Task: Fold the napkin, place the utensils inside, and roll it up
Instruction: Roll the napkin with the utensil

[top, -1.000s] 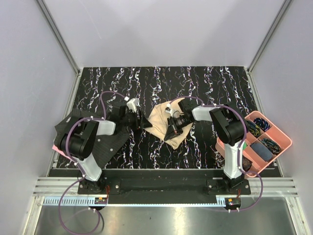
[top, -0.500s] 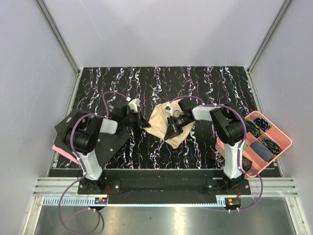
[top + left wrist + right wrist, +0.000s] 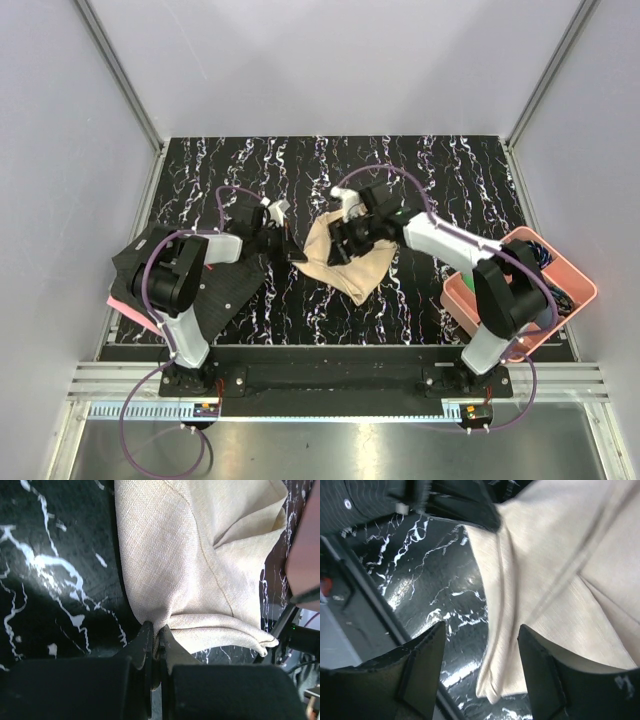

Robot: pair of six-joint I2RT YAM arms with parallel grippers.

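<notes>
You're pinching the napkin [image 3: 200,555] edge in your left gripper [image 3: 156,641], jaws clenching on cloth, your right gripper [image 3: 481,630] hovering over it, jaws gaping, empty

The napkin [image 3: 350,270] lies between mat [image 3: 222,297], at left, and tray [image 3: 575,272], at right.

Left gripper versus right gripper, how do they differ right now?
The left gripper is shut; the right gripper is open. The left pinches the napkin edge; the right holds nothing and hovers above it. Both are at the napkin.
</notes>
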